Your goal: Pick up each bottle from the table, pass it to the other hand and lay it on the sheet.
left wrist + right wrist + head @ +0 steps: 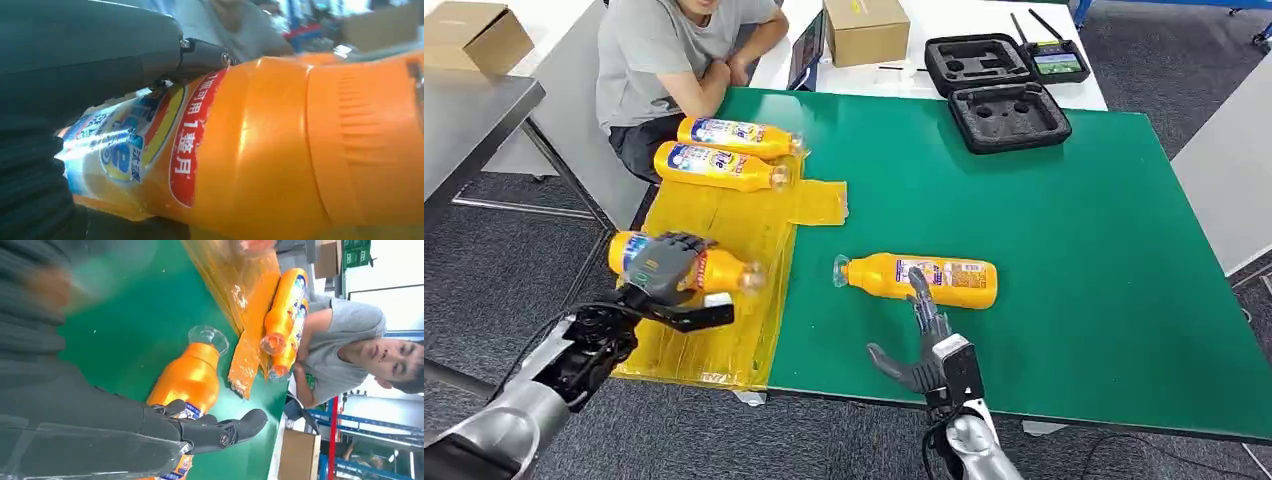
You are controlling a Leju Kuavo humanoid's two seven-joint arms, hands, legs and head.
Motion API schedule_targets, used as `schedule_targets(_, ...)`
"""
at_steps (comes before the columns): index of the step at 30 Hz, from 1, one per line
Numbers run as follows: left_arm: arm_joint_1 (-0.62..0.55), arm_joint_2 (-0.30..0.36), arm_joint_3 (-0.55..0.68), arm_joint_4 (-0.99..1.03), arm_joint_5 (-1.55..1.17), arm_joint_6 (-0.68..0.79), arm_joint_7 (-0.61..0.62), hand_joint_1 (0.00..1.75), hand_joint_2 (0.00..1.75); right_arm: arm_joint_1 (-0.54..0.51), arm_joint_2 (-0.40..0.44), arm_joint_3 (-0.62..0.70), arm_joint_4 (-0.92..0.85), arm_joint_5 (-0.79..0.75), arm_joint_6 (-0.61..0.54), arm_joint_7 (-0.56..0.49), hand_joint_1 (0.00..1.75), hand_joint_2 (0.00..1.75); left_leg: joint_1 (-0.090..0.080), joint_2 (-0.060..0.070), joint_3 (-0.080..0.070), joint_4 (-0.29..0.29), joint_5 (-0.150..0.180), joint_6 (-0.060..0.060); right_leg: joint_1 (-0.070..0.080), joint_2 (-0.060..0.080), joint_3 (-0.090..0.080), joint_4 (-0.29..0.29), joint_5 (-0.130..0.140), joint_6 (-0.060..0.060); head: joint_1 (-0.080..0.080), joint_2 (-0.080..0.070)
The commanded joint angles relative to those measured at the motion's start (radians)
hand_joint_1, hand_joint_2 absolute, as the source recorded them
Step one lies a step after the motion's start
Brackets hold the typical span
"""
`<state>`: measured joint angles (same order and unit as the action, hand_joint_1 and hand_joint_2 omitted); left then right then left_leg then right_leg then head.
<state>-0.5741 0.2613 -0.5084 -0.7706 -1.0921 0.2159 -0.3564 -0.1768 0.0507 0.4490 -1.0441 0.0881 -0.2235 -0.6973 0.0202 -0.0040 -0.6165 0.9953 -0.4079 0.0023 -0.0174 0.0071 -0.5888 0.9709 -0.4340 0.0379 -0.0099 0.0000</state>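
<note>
Head view: my left hand (667,266) grips a bottle (724,272) over the yellow sheet (734,225) at 9 o'clock; two laid bottles (724,150) sit at 11. My right hand (924,345), fingers apart and holding nothing, hovers over the bottle on the green table (1124,250) at 6 o'clock (954,280). Left wrist view: fingers (200,57) wrapped on the label; smooth rigid plastic, probably slippery. Right wrist view: fingers (220,432) spread over the mid-body; I'd grab there, full and likely heavy.
</note>
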Motion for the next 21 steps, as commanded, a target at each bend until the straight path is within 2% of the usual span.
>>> schedule_targets(1,-0.069,-0.051,-0.071,0.107,0.012,-0.028,-0.027,1.75,1.75,-0.035,-0.006,0.021,0.052,-0.005,0.002,-0.001,0.0,1.75,0.0,-0.001,0.002,0.0,-0.001,0.001,0.0,-0.001,0.003,0.0,-0.001,-0.001,0.0,0.0)
schedule_targets(5,-0.069,-0.051,-0.071,0.107,0.012,-0.028,-0.027,1.75,1.75,-0.035,-0.006,0.021,0.052,-0.005,0.002,-0.001,0.0,1.75,0.0,-0.001,0.002,0.0,0.0,0.001,0.0,-0.001,0.002,0.0,-0.001,-0.001,0.0,0.0)
schedule_targets(6,-0.069,-0.051,-0.071,0.107,0.012,-0.028,-0.027,1.75,1.75,-0.035,-0.006,0.021,0.052,-0.005,0.002,-0.001,0.0,1.75,0.0,-0.001,0.006,0.001,-0.002,0.001,0.001,-0.002,0.007,0.0,-0.003,-0.002,0.0,0.0)
schedule_targets(7,-0.069,-0.051,-0.071,0.107,0.012,-0.028,-0.027,1.75,1.75,-0.035,-0.006,0.021,0.052,-0.005,0.002,-0.001,0.0,1.75,0.0,-0.001,0.002,0.0,0.0,0.001,0.0,-0.001,0.002,0.0,-0.001,-0.001,0.0,0.0)
schedule_targets(10,-0.069,-0.051,-0.071,0.107,0.012,-0.028,-0.027,1.75,1.75,-0.035,-0.006,0.021,0.052,-0.005,0.002,-0.001,0.0,1.75,0.0,0.0,0.003,0.0,-0.001,0.001,0.001,-0.001,0.003,0.0,-0.001,-0.001,0.0,0.0)
schedule_targets(11,-0.069,-0.051,-0.071,0.107,0.012,-0.028,-0.027,1.75,1.75,-0.035,-0.006,0.021,0.052,-0.005,0.002,-0.001,0.0,1.75,0.001,0.0,0.007,0.001,-0.004,0.002,0.001,-0.002,0.008,0.0,-0.003,-0.002,0.0,0.0)
schedule_targets(14,-0.069,-0.051,-0.071,0.107,0.012,-0.028,-0.027,1.75,1.75,-0.035,-0.006,0.021,0.052,-0.005,0.002,-0.001,0.0,1.75,0.0,0.0,0.001,0.0,0.0,0.001,0.0,-0.001,0.002,-0.001,0.0,-0.001,0.0,0.0)
schedule_targets(21,-0.069,-0.051,-0.071,0.107,0.012,-0.028,-0.027,1.75,1.75,-0.035,-0.006,0.021,0.052,-0.005,0.002,-0.001,0.0,1.75,0.0,0.0,0.003,0.0,-0.001,0.001,0.001,-0.001,0.004,0.0,-0.001,-0.001,0.0,0.0)
